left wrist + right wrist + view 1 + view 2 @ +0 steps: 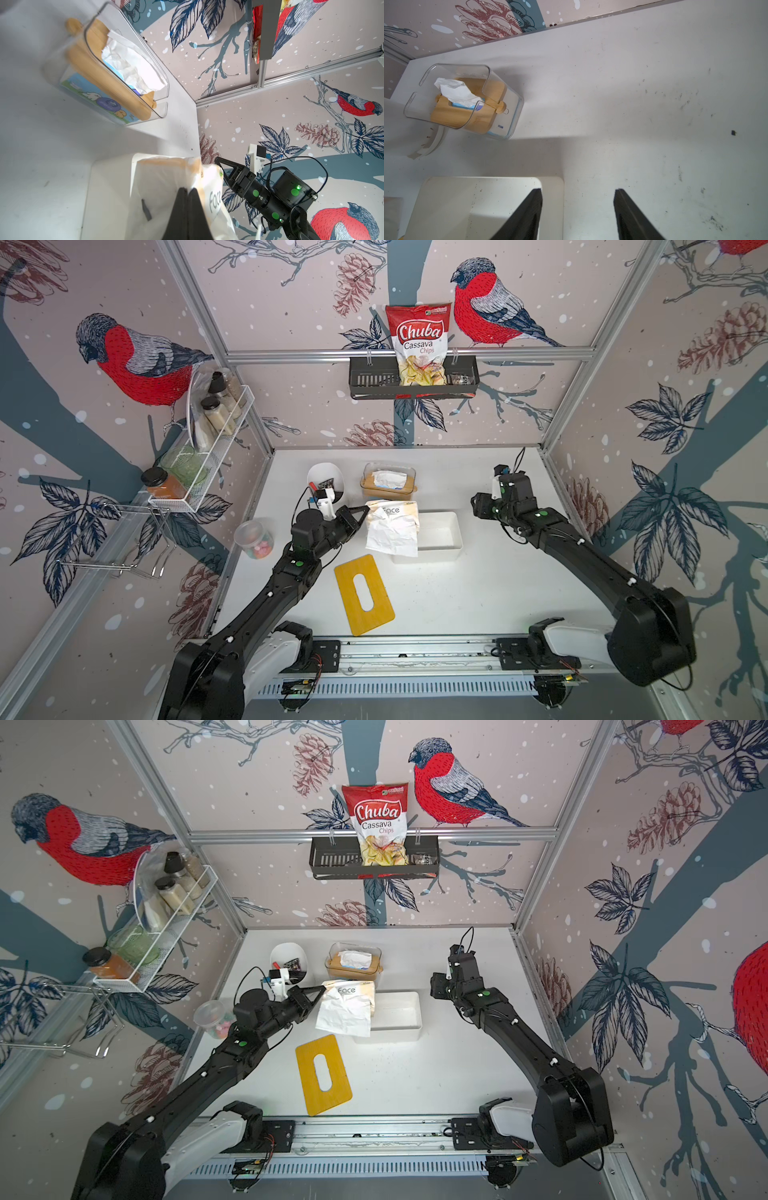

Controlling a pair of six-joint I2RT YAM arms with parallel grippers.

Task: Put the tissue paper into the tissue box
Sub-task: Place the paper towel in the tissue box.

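Left claw (pixel 366 510) clamped on tissue pack (pixel 392 531), apparently overhanging tissue box (pixel 440 554) at nine o'clock; right claw (pixel 578 190) apart, empty. Lower pack flat, centred.

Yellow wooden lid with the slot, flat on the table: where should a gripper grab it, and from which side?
Probably from straight above. The yellow wooden lid lies flat on the white table, so its edges give little purchase; with the right gripper, drop one of its fingers into the oval slot, the other outside a long edge, and pinch that strip.

Bright, soft shadows, warped edges
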